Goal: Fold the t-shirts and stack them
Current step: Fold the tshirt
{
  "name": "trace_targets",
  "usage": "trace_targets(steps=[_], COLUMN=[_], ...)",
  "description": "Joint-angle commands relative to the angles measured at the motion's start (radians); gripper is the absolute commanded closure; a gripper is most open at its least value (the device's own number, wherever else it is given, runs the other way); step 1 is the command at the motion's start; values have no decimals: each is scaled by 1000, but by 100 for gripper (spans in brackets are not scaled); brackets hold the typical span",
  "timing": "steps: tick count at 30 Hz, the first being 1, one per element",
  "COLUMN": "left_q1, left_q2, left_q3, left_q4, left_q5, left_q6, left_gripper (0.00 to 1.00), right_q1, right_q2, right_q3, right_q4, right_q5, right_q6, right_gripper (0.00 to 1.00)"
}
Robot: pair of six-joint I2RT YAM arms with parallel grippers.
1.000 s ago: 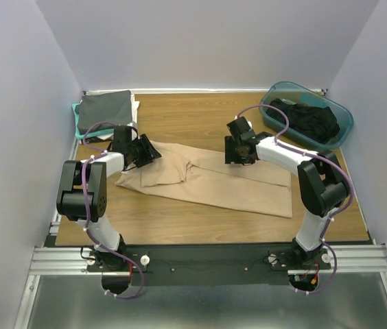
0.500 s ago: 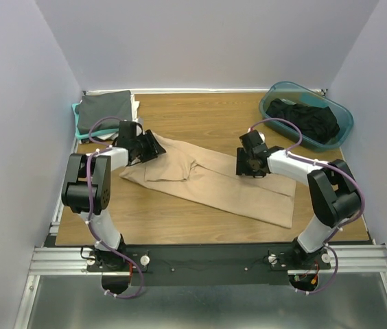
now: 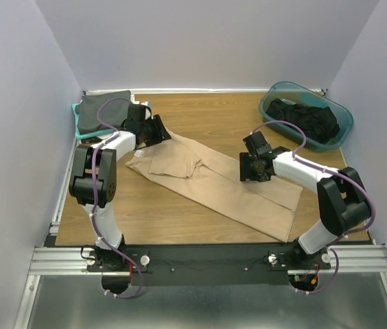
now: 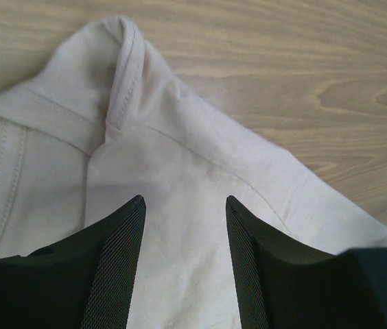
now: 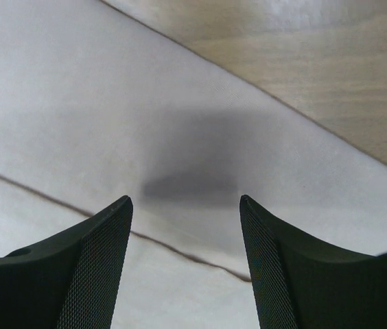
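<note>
While the tan shirt (image 3: 214, 185) is swinging slantwise, the left gripper (image 4: 184, 200) and right gripper (image 5: 184, 199) are seemingly flattening it for folding, jaws parted, gripping nothing.

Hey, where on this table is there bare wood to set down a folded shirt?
Two bare patches: the far middle of the table, between the folded stack and the teal tub; and the near-left wood between the tan shirt and the front edge. Crowded: the far-left corner by the left gripper, and the right side around the right gripper.
</note>
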Motion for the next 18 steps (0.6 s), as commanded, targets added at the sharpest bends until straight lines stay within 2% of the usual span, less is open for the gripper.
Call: trace_targets(steps=[1,5,11,18], left_q1=[-13,-23,-51,-86], left_q2=[-108,-216,-278,-214], left_q3=[32,-80,-266,-286], left_q4=[-92,-93,-39,-22], left_q5=[-77,-76,-39,-19], left_q6=[37,-1,-45,-55], left_gripper=[41,40,39,39], right_q1=[-7,-7,-5,-7], right_q2=[-36,20,56,103], right_q3=[79,98,67,46], right_q4=[-41,-32,31,54], right_q5=[-58,-110,-207,-241], right_q6=[-89,-131,-160,-171], right_gripper=[29,29,29,30])
